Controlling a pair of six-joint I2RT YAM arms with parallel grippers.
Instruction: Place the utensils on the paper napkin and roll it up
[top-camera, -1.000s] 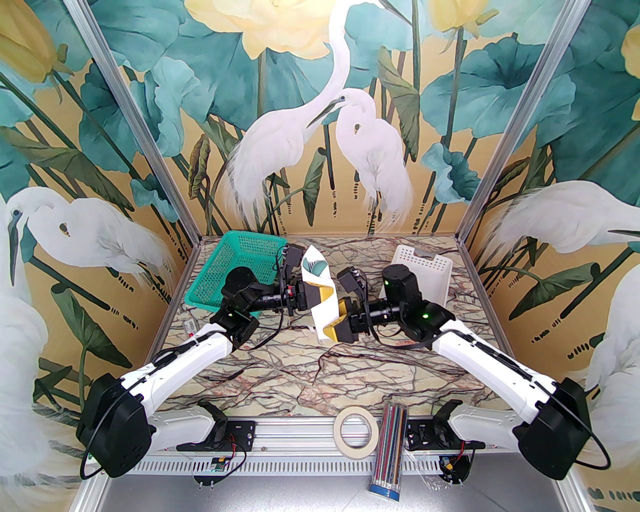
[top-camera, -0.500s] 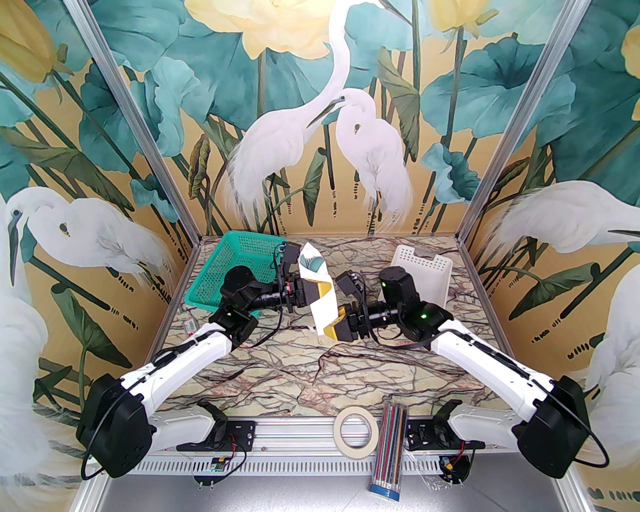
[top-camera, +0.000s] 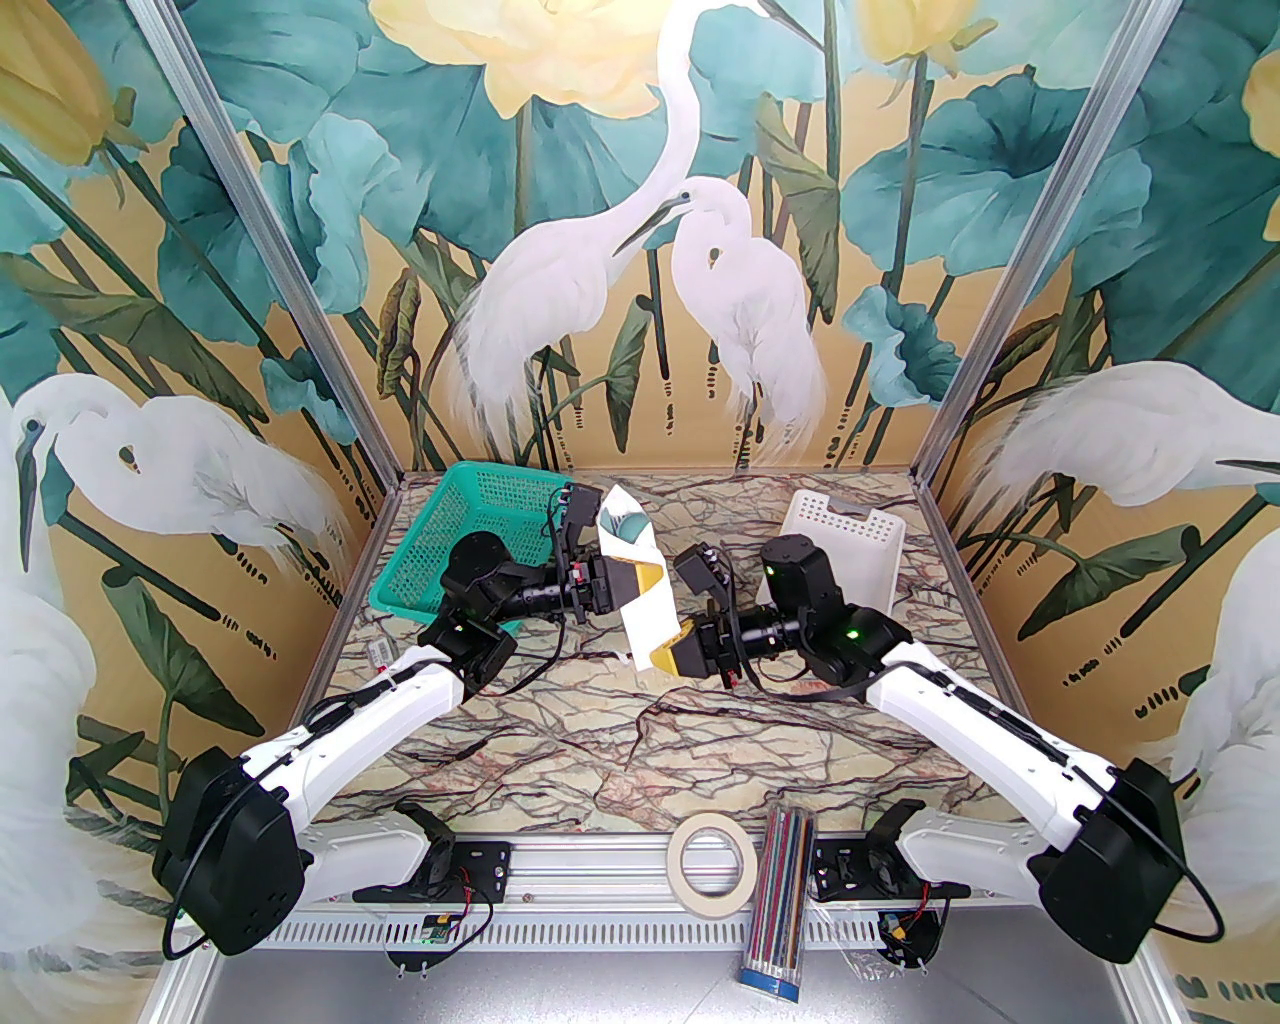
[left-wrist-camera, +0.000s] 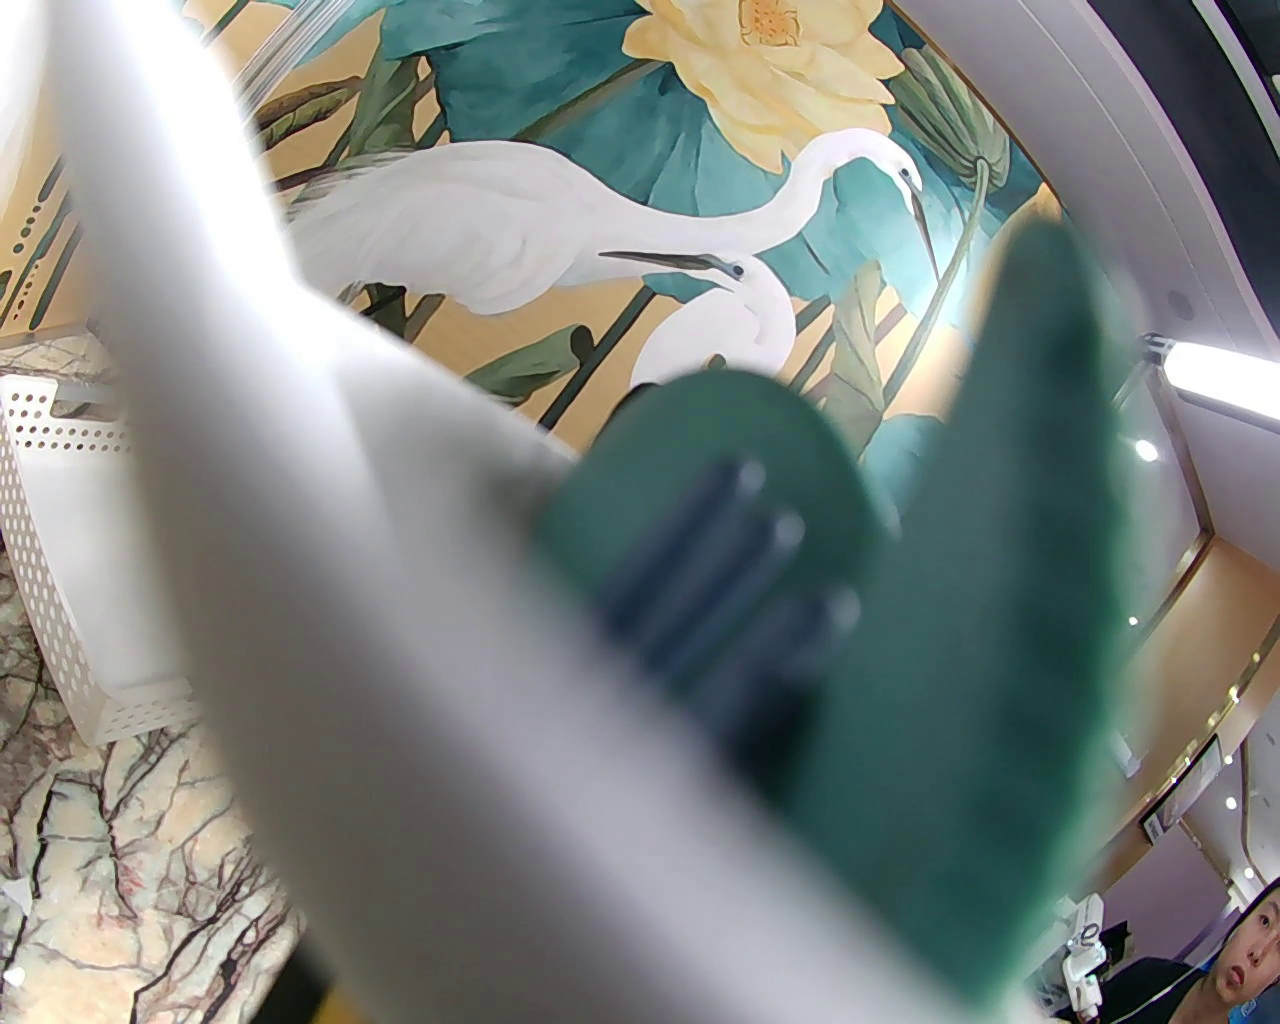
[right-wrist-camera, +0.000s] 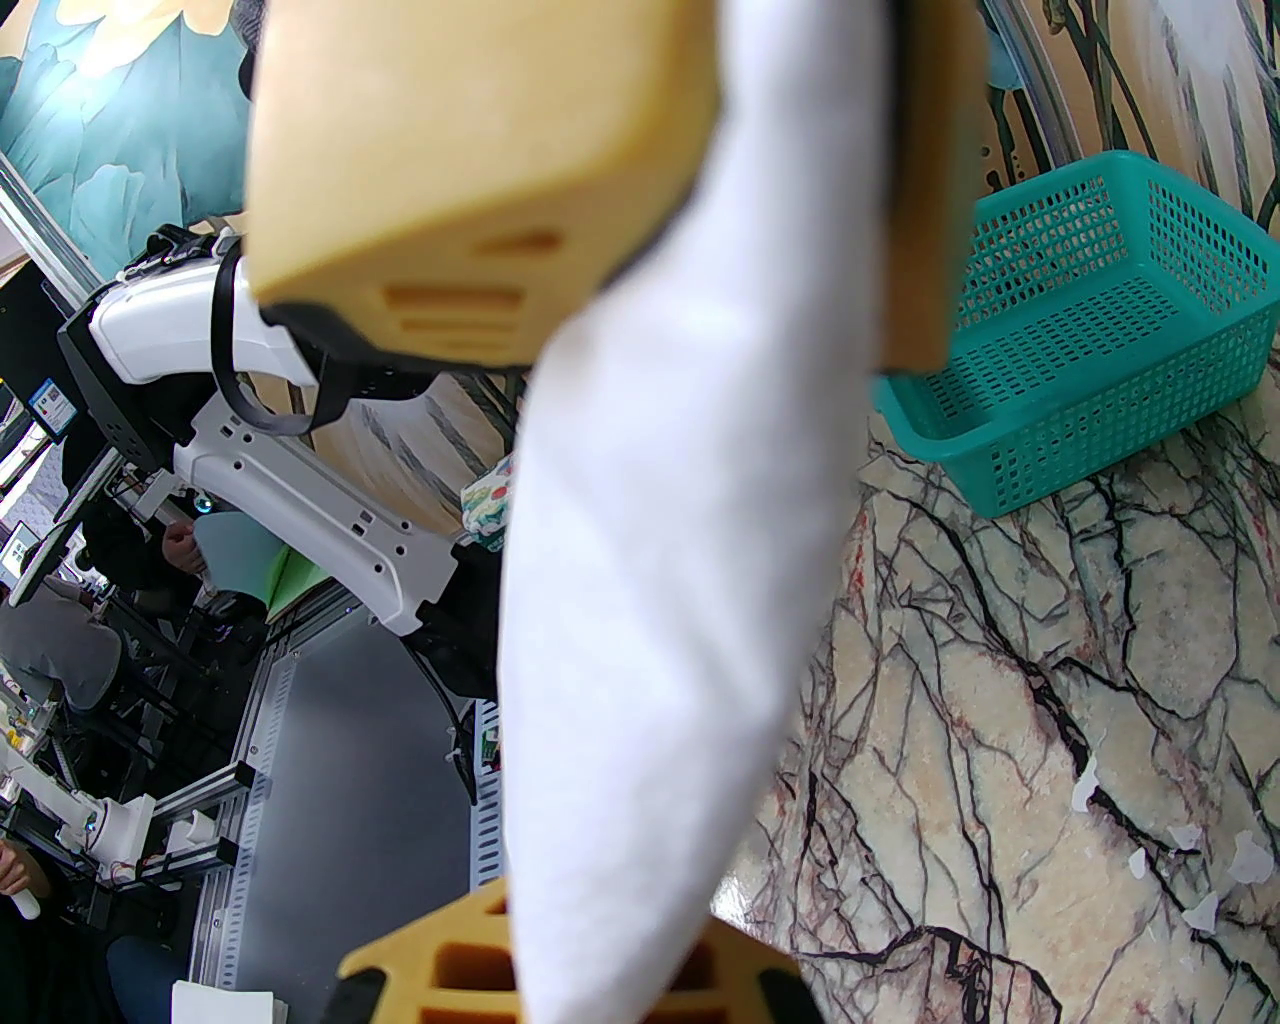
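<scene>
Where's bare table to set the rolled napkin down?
Best: near-centre marble table between left arm and right arm, beyond the tape roll and pencils. Also the back strip between teal basket and white basket. Crowded: mid-table, where left gripper and right gripper both clamp the napkin.

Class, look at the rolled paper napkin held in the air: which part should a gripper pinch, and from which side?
Pinch the paper napkin across its width, from the side, below the utensils poking out: the soft, slim tube likely holds them only when squeezed. Left gripper and right gripper grip so.
</scene>
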